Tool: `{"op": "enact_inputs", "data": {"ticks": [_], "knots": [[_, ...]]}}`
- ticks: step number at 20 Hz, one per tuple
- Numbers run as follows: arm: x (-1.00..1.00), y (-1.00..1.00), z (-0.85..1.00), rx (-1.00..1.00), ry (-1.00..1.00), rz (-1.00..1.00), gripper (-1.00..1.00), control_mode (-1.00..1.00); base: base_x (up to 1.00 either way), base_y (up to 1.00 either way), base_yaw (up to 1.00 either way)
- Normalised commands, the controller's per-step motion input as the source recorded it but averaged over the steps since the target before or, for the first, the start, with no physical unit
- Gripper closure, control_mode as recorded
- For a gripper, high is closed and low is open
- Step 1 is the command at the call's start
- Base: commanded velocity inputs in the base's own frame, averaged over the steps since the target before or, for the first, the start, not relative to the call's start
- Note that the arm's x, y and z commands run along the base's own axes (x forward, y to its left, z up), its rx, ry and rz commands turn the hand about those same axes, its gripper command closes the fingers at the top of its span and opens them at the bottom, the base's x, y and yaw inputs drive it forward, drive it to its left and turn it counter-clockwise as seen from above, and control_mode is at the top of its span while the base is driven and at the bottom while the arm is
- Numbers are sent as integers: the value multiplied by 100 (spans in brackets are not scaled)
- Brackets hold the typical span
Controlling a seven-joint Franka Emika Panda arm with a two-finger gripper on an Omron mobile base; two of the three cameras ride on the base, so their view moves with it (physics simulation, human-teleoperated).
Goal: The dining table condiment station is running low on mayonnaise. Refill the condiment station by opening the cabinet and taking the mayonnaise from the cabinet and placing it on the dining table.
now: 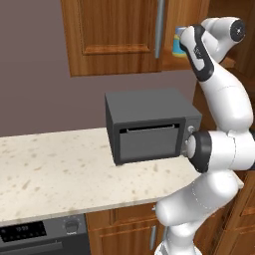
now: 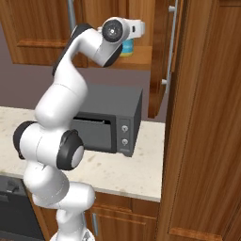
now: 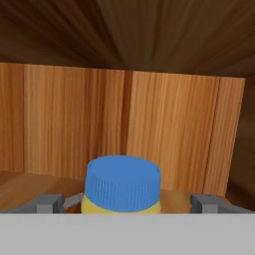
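Blue-lidded yellow mayonnaise (image 3: 123,187), reddish-brown cabinet (image 3: 149,129)

The cabinet (image 2: 141,56) shelf carries the mayonnaise jar (image 3: 123,185), which stands upright near the shelf's front edge, well clear of the back wall. Below, the speckled counter (image 1: 55,174) carries a dark grey microwave (image 1: 149,124), set toward its back edge and right end.

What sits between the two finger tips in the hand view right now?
The mayonnaise: its blue lid rises between the open gripper finger tips, on the cabinet shelf. Hand view shows it.
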Motion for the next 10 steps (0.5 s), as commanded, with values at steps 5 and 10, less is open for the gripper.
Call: {"op": "enact_inputs", "data": {"ticks": [5,10], "knots": [[30,0,0,0,1,0,-100,-100,0,0,0],[29,0,0,0,1,1,-100,-100,0,0,0]]}}
